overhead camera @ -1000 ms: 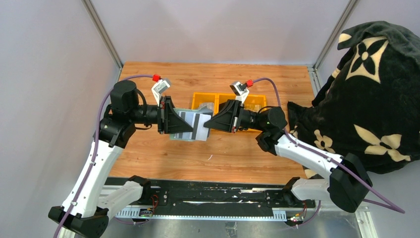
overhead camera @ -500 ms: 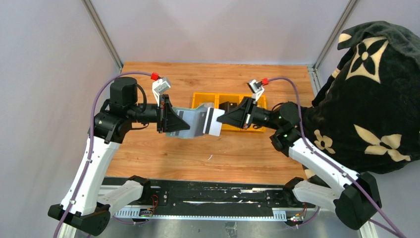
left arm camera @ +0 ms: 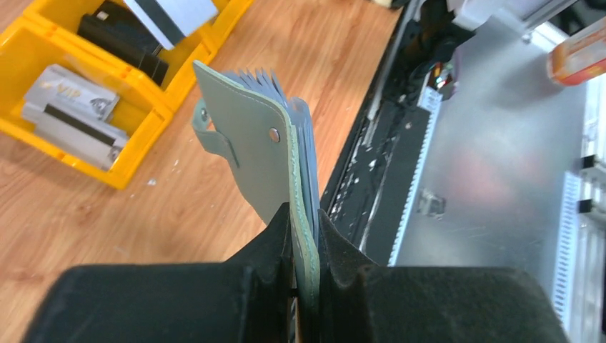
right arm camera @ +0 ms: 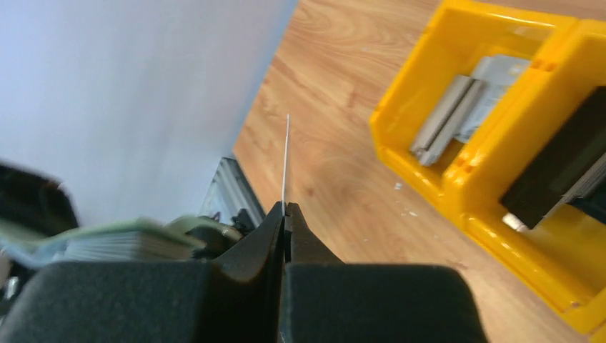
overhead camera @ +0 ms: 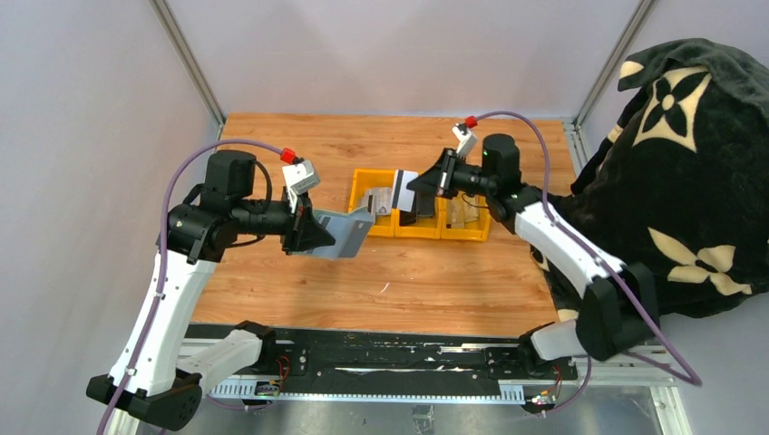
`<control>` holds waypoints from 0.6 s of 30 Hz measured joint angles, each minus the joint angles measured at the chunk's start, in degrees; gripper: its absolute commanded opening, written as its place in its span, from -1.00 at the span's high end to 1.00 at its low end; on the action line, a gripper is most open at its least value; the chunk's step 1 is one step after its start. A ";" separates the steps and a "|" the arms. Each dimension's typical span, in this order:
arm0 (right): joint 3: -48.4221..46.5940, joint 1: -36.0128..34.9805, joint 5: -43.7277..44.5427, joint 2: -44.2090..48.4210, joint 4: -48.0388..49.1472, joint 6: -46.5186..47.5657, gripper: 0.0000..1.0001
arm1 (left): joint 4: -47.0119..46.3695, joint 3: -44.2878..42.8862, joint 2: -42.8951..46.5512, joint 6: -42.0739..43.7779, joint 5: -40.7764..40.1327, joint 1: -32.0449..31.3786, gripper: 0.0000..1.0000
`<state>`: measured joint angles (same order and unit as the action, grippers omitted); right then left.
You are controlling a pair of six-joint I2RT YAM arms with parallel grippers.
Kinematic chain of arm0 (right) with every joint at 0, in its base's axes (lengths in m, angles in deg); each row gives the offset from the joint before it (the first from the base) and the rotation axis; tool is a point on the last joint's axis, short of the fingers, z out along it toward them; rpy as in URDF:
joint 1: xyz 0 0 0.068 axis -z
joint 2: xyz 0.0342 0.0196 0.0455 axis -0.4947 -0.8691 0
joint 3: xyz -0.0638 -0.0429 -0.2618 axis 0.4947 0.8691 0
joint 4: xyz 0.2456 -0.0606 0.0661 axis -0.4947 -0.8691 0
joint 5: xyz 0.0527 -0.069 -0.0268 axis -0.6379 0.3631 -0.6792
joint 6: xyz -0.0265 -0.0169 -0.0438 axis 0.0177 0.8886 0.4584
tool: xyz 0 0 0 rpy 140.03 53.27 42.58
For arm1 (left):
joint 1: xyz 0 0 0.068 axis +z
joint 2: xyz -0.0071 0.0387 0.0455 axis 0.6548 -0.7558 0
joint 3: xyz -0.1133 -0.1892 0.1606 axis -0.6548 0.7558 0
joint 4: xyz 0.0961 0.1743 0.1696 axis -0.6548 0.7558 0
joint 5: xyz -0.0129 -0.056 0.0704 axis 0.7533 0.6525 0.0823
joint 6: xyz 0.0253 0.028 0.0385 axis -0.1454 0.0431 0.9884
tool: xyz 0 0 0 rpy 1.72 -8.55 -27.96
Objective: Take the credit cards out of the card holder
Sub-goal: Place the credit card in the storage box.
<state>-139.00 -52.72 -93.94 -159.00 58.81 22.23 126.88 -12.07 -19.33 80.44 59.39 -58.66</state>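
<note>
My left gripper (overhead camera: 313, 232) is shut on the sage-green card holder (overhead camera: 349, 232) and holds it above the table, left of the bin. In the left wrist view the card holder (left arm camera: 246, 136) stands edge-up between my jaws (left arm camera: 306, 221), its pockets fanned. My right gripper (overhead camera: 428, 181) is shut on a silver-grey credit card with a black stripe (overhead camera: 403, 186), held over the yellow bin. In the right wrist view that card (right arm camera: 286, 157) shows edge-on between the shut jaws (right arm camera: 285, 209). The card is clear of the holder.
The yellow three-compartment bin (overhead camera: 426, 235) sits at the table's middle back. It holds silver cards (left arm camera: 68, 107) in one compartment and a black card (left arm camera: 121, 39) in the middle one. A black flowered blanket (overhead camera: 680, 181) lies at the right edge.
My right gripper has drawn the silver-grey card out of the holder and carried it back and right, over the bin. My left gripper has stayed shut on the holder and shifted slightly.
</note>
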 measured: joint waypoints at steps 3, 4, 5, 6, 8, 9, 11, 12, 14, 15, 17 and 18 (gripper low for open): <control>-6.12 -1.51 4.02 -7.15 -4.07 3.72 1.00 | 2.99 0.00 -0.20 4.59 -2.95 -0.63 1.00; -9.18 -2.56 5.88 -10.32 -5.84 5.38 1.00 | 3.98 0.00 -0.33 6.16 -4.15 -1.11 1.00; -12.02 -3.72 7.63 -13.27 -7.45 6.86 1.00 | 4.72 0.00 -0.44 7.37 -5.14 -1.51 1.00; -15.76 -5.18 10.14 -16.87 -9.77 8.76 1.00 | 5.70 0.00 -0.55 9.18 -6.67 -2.08 1.00; -21.14 -7.39 13.14 -22.16 -12.85 11.08 1.00 | 6.71 0.00 -0.59 11.19 -8.17 -2.58 1.00; -24.39 -8.48 14.82 -25.20 -14.51 12.28 1.00 | 7.32 0.00 -0.61 12.44 -9.09 -2.82 1.00; -29.24 -10.19 17.62 -30.36 -17.00 14.16 1.00 | 8.46 0.00 -0.61 14.60 -10.40 -3.32 1.00; -31.19 -10.84 18.97 -32.61 -18.38 14.93 1.00 | 9.25 0.00 -0.66 15.82 -11.10 -3.72 1.00; -33.59 -11.72 21.81 -36.30 -20.31 16.20 1.00 | 10.75 0.00 -0.85 18.10 -12.04 -4.52 1.00; -34.01 -11.91 22.47 -37.33 -20.96 16.48 1.00 | 11.74 0.00 -1.14 19.41 -12.37 -4.96 1.00; -34.67 -12.24 24.24 -39.30 -22.23 17.09 1.00 | 14.43 -0.09 -1.95 22.25 -12.59 -6.12 1.00; -34.93 -12.46 25.05 -40.35 -23.04 17.46 1.00 | 16.48 -0.33 -2.82 24.00 -12.85 -7.17 1.00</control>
<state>-173.93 -65.18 -68.89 -199.35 35.78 39.69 143.36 -12.40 -22.15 104.44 46.54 -65.83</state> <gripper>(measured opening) 0.007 0.129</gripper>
